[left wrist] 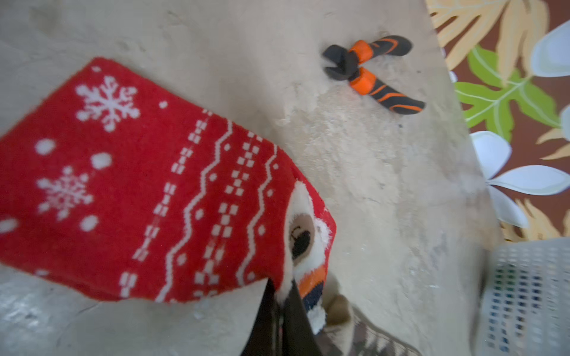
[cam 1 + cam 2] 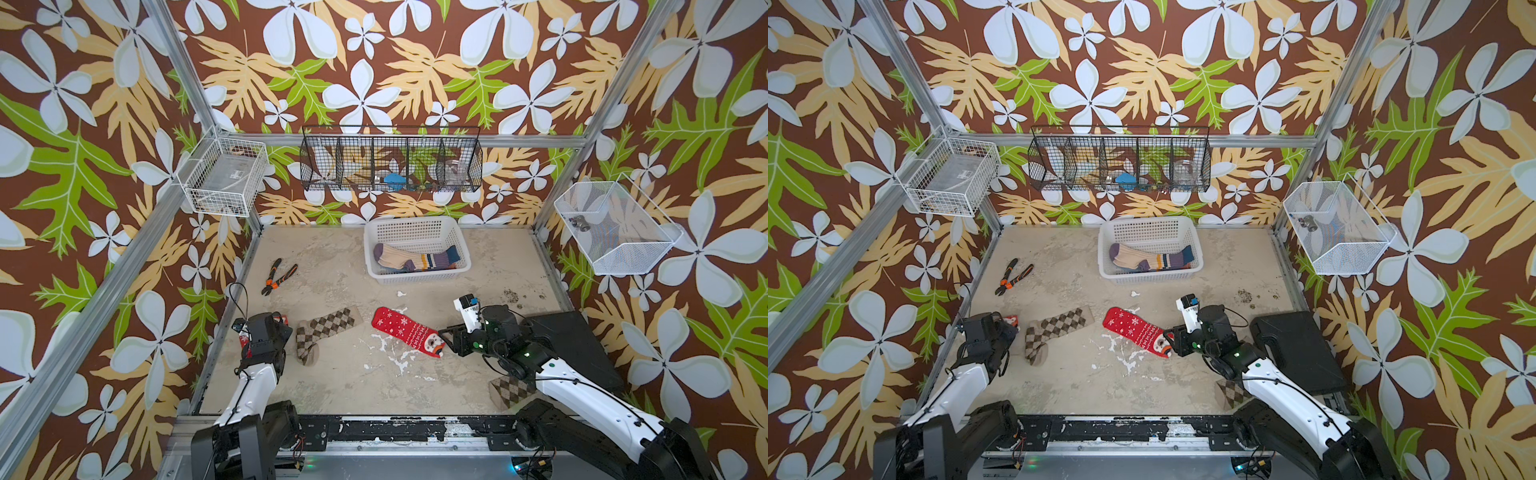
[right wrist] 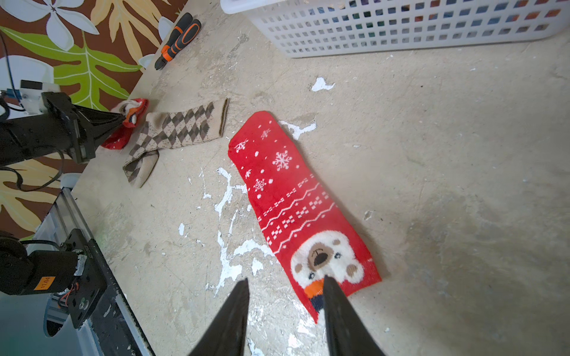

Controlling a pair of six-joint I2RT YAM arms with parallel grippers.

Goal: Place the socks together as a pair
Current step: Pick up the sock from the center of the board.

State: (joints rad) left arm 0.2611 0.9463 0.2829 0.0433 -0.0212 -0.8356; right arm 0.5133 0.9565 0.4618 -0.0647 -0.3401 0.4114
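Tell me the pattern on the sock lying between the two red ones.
The sock has brown-and-beige argyle diamonds, clearest in the right wrist view.

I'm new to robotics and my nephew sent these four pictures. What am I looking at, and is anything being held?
These are two robot arms with pincer grippers, sorting laundry into pairs. Two pictures look down from one overhead camera head; the other two come from a camera on each wrist. On the table lie a brown argyle sock, pliers, a white basket holding striped socks, and a second argyle sock partly under the right arm. The left gripper is shut on the bear-face end of a red snowflake sock. The right gripper is open at the bear-face end of the matching red sock, lying flat.
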